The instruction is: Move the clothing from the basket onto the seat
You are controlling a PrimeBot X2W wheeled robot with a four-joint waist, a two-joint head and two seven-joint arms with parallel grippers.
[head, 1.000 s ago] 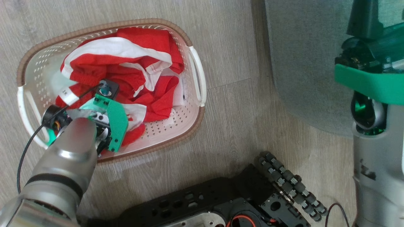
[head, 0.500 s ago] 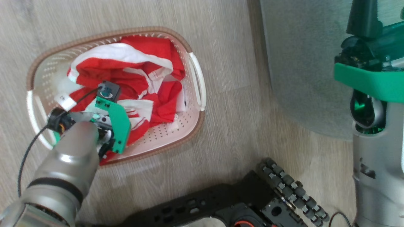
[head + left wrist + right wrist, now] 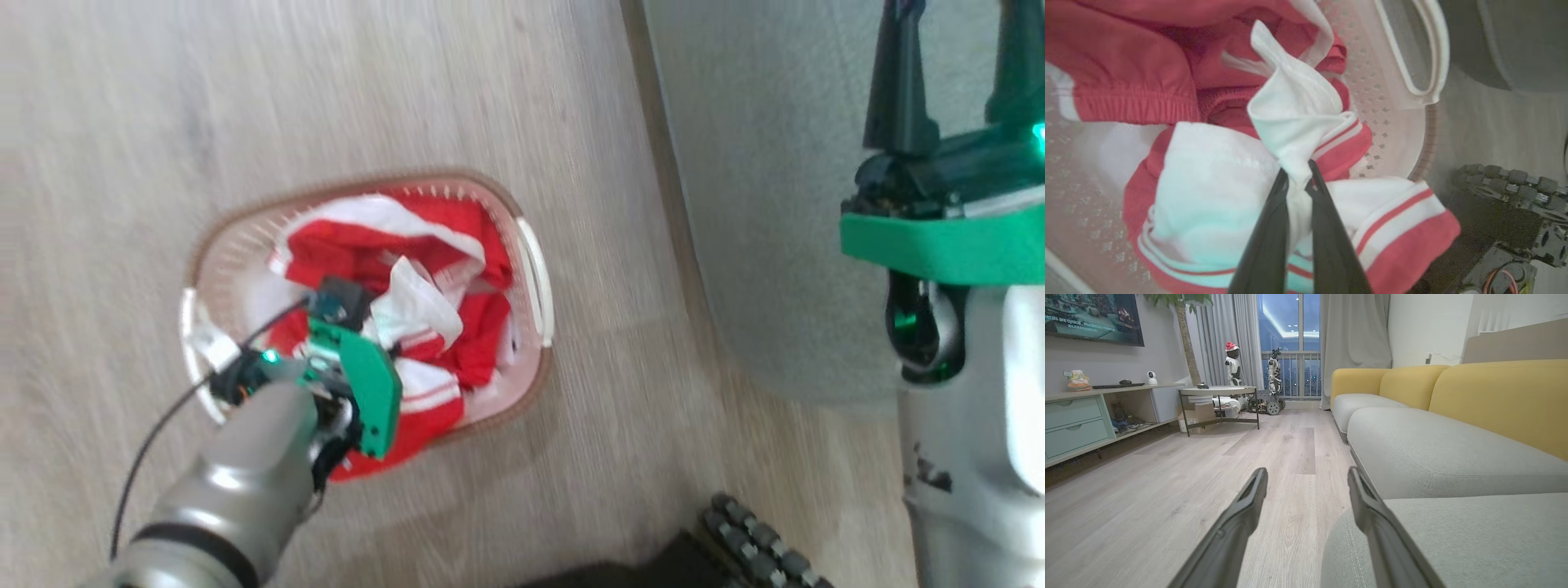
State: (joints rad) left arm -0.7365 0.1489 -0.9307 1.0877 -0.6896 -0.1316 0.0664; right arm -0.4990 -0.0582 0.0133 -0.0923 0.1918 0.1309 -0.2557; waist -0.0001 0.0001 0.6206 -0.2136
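Note:
The white perforated basket [image 3: 535, 282] with a brown rim stands on the wood floor, with the red and white clothing [image 3: 457, 245] heaped inside. My left gripper [image 3: 1297, 181] is shut on a white fold of a jersey [image 3: 1294, 118], which rises bunched above the pile; a striped hem [image 3: 1404, 228] hangs over the near rim. The arm's green wrist mount [image 3: 367, 392] hovers over the basket's near side. My right gripper [image 3: 1306, 475] stands open with nothing in it, at the edge of the grey-green seat [image 3: 759, 204], to the right of the basket [image 3: 1392, 122].
Yellow backrests [image 3: 1502, 396] line the seat [image 3: 1433, 449]. A round coffee table [image 3: 1218, 392], a low cabinet [image 3: 1081, 420] and small robots by the window [image 3: 1271, 384] stand farther off on the wooden floor. My base's roller wheels [image 3: 751, 543] lie near the basket.
The head camera has moved, so the basket sits lower and looks smaller. My left gripper has pulled a white fold of jersey up out of the pile.

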